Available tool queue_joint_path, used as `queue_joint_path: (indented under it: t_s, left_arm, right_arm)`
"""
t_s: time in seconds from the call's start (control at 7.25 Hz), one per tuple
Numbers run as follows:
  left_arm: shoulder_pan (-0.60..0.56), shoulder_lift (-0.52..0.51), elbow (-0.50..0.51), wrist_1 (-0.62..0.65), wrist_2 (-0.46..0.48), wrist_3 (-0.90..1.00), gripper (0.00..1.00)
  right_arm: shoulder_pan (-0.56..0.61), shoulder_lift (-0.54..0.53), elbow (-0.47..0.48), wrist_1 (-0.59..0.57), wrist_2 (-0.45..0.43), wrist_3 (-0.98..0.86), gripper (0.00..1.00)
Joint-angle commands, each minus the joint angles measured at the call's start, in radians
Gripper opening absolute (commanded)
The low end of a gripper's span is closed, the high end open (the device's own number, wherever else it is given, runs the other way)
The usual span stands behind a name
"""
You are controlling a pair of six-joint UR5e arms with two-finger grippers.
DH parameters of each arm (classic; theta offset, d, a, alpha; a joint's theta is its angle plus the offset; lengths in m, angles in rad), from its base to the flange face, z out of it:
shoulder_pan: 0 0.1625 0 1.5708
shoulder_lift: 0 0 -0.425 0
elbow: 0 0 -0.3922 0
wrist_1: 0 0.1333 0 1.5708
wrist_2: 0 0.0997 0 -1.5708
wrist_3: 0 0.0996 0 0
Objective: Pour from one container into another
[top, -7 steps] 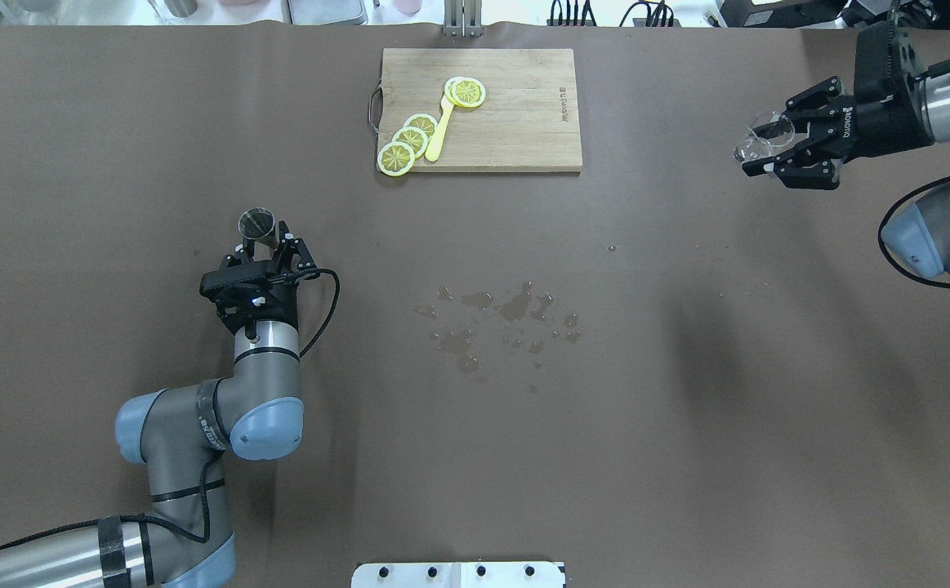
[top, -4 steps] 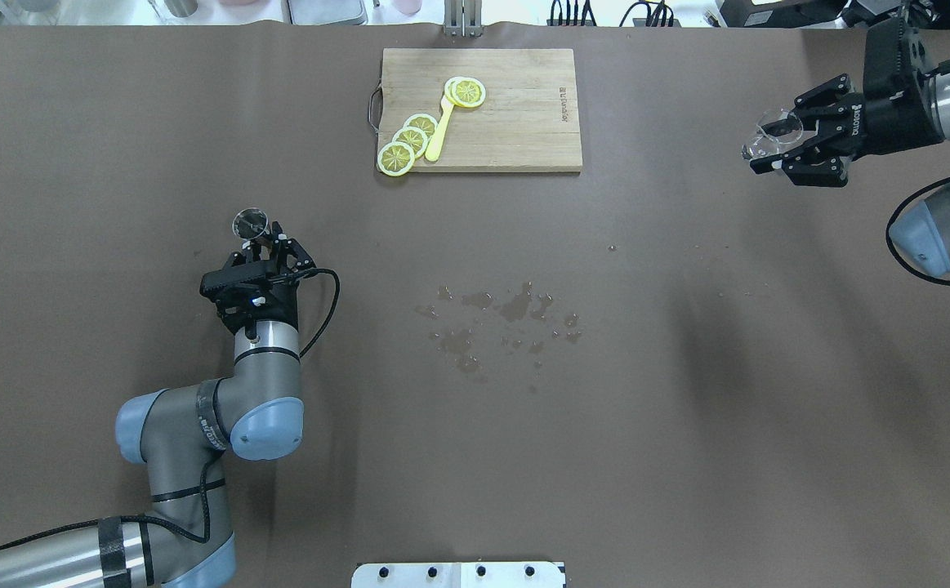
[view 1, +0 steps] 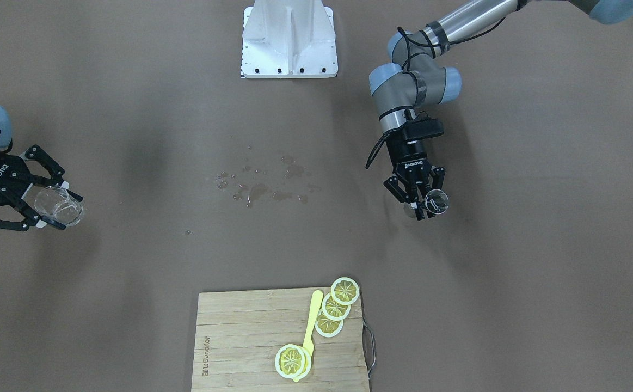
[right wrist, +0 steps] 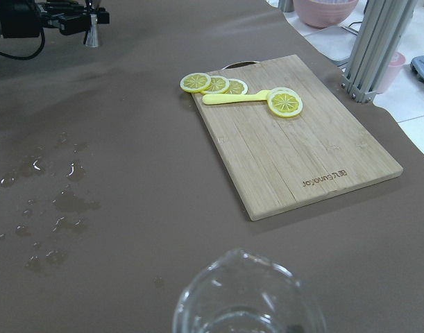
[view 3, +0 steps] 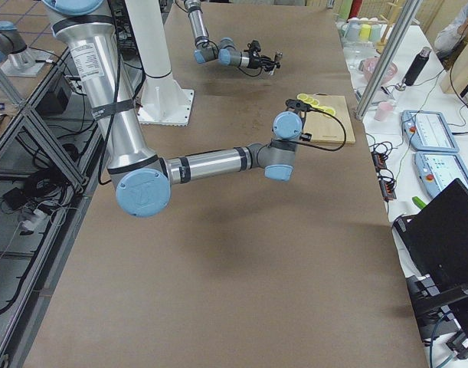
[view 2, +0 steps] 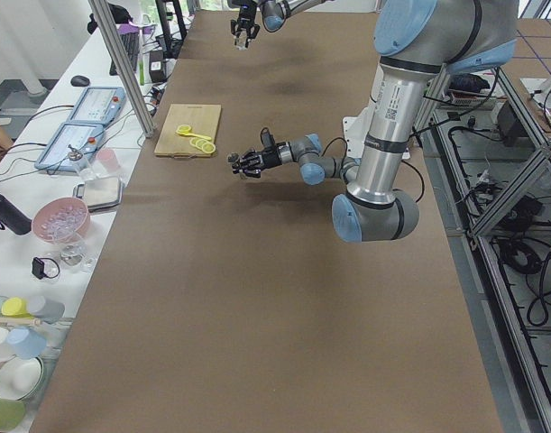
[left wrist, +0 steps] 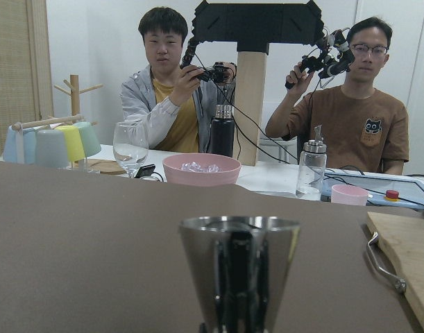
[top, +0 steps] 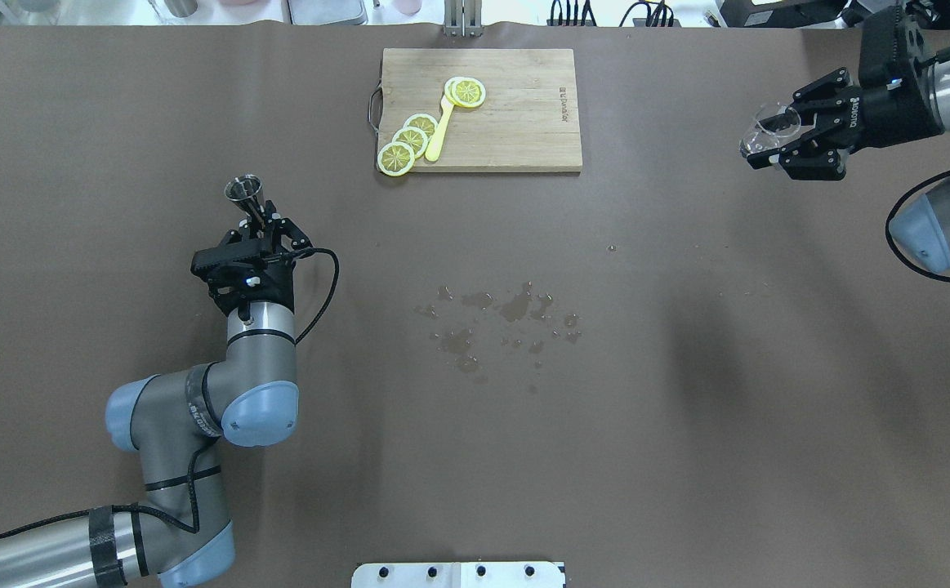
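A small metal cup [top: 244, 191] with a flared rim is held upright above the table's left half, and my left gripper [top: 265, 226] is shut on its narrow middle. The left wrist view shows the metal cup [left wrist: 239, 267] close up, and from the front the cup [view 1: 436, 202] sticks out of that gripper [view 1: 423, 205]. A clear glass beaker [top: 769, 131] with a spout hangs above the far right of the table, with my right gripper [top: 782, 144] shut on it. The beaker's rim [right wrist: 248, 300] fills the bottom of the right wrist view; I cannot tell what it contains.
A wooden cutting board [top: 515, 122] with lemon slices [top: 406, 144] and a yellow knife [top: 440, 131] lies at the far middle. Spilled drops [top: 501, 320] wet the brown table centre. Two people sit behind the far edge among bowls and cups.
My left gripper has lifted the metal cup a little. My right gripper has stayed nearly in place with the beaker.
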Motion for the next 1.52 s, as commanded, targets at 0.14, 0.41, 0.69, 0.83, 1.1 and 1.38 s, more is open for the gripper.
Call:
queue_joint_path:
  t_s: [0.14,0.41,0.69,0.83,1.1,1.38]
  left_arm:
    - [-0.048,0.003,-0.043,0.0,0.001,0.036,0.03]
    - [-0.048,0.005,-0.057,0.0,0.001,0.042,0.0]
    - [-0.036,-0.018,-0.06,-0.028,-0.004,0.258,0.0]
    - [-0.034,-0.049,-0.06,-0.046,-0.01,0.356,0.0]
    - [-0.026,-0.099,-0.055,-0.051,-0.042,0.488,0.0]
    - [0.006,-0.113,-0.054,-0.2,-0.12,0.638,0.0]
  right_arm:
    - [-0.005,0.0,0.024,-0.031,-0.015,-0.003,0.0]
    - [-0.016,-0.001,0.025,-0.031,-0.036,-0.004,0.0]
    - [-0.034,-0.001,0.025,-0.031,-0.079,-0.004,0.0]
    - [-0.04,-0.001,0.025,-0.031,-0.09,-0.004,0.0]
    - [-0.053,0.0,0.027,-0.031,-0.09,-0.004,0.0]
    - [-0.06,-0.003,0.028,-0.031,-0.094,-0.004,0.0]
